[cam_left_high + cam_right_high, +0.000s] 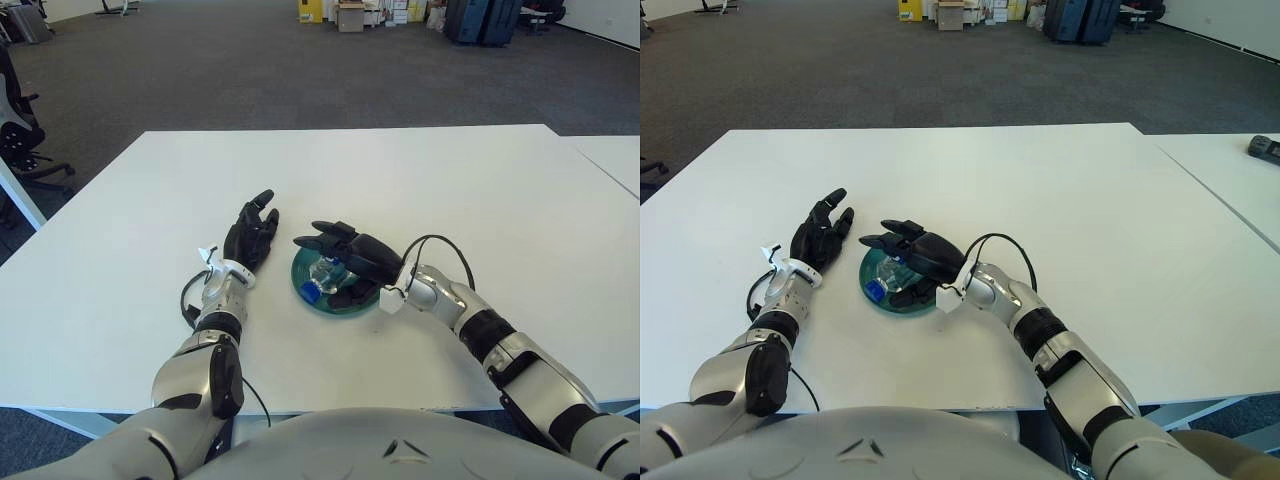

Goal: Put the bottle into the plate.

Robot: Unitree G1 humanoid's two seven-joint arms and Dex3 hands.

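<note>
A small clear bottle with a blue cap lies on its side in the dark green plate near the table's front middle. My right hand is over the plate, its fingers stretched out above the bottle and the thumb below it, not clamped around it. My left hand shows just left of the plate, fingers spread and holding nothing. The right hand hides part of the bottle and the plate's right side.
The white table stretches far back and to both sides. A second white table adjoins at the right, with a dark object on it. Office chairs stand left of the table.
</note>
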